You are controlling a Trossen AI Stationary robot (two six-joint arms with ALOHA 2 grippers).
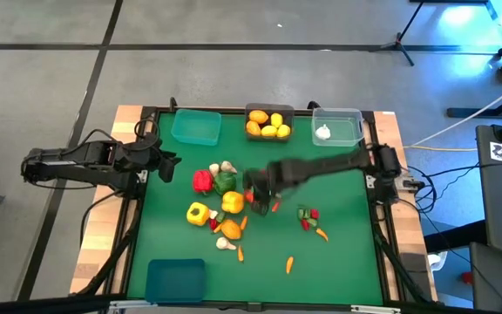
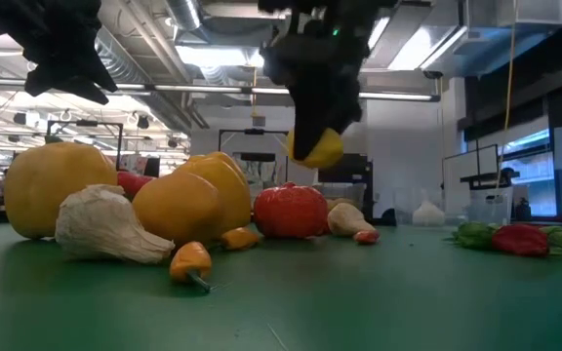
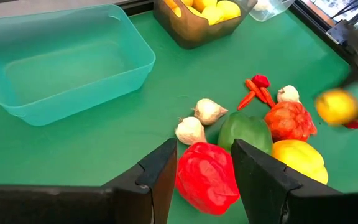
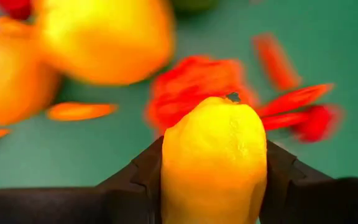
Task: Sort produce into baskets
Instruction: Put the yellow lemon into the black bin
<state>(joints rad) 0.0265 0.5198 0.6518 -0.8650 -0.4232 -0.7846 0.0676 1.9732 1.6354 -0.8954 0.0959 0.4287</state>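
Step in hand: lift-off with one piece of produce. The right gripper (image 4: 213, 180) grips a lemon (image 4: 214, 158), one finger on each side; in the low view the lemon (image 2: 315, 147) hangs clear of the green mat, above the heap. In the high view this gripper (image 1: 264, 194) sits at frame centre, just right of the produce pile.

The left gripper (image 3: 204, 180) waits at the left edge of the mat in the high view (image 1: 168, 166). Its fingers look parted in its wrist view, and I judge it part open, holding nothing; the red pepper (image 3: 207, 177) lies on the mat beyond it, untouched.

Baskets: the dark grey bin (image 1: 269, 112) at top centre of the high view already holds yellow and orange fruit; the teal bin (image 1: 196, 127) to its left looks empty; the clear bin (image 1: 338, 126) to its right holds one white piece; the blue bin (image 1: 175, 279) is lower left.

Next move, as I judge it: carry the lemon toward the top of the frame to the dark grey bin and release above its rim. This needs enough height to clear the wall.
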